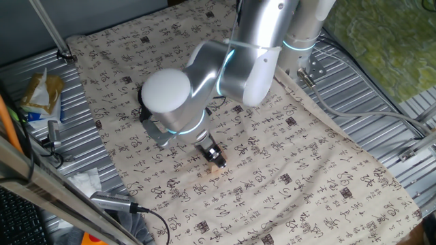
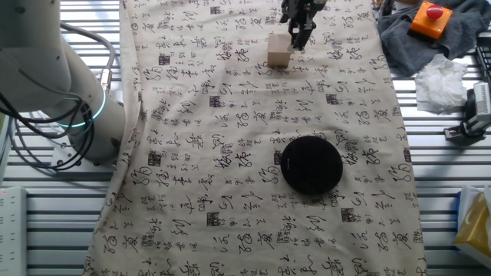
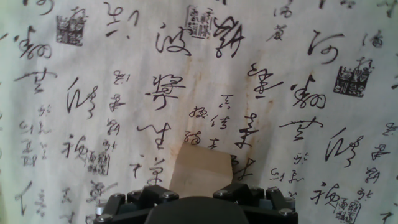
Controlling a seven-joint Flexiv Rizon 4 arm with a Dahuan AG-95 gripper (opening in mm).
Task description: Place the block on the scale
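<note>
Our black two-finger tool (image 3: 198,198) is right by the small tan wooden cube (image 3: 200,167) near the worktop's far edge; whether it grips, we cannot tell. A shallow hold could drop it before the flat round black scale (image 2: 311,164).

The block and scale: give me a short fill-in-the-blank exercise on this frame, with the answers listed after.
1. The block rests on the patterned ____, not on the scale.
2. The top of the scale is round, black and ____ of any object.
3. In the hand view, the block shows at the ____ edge of the picture, just by the gripper.

Missing words: cloth; bare; bottom
</note>
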